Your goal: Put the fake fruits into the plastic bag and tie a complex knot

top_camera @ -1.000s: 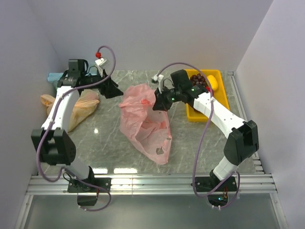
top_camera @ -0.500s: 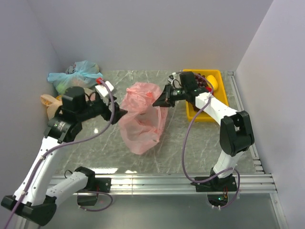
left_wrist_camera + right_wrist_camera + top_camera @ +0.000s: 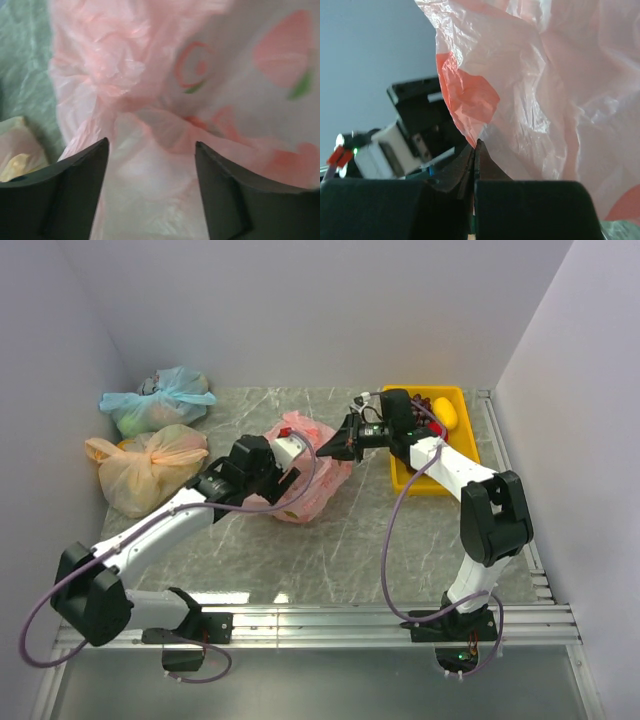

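Closed right gripper: I see both fingers pressed together on a fold of the plastic bag, right at its edge.
Open left gripper: jaws stand wide apart and clamp nothing. Pink film fills the space in front of the fingertips.
Bag position: crumpled on the table near its middle, between my two grippers, with its far edge drawn up to the right gripper.
Top view only: grape bunch and yellow fruit lie in the yellow tray, just right of the bag. Two tied bags, blue-green and peach, sit at far left.
Left wrist only: pink and green print on the film.
Right wrist only: the left arm's wrist shows past the film's edge.
Bag contents: I cannot tell.
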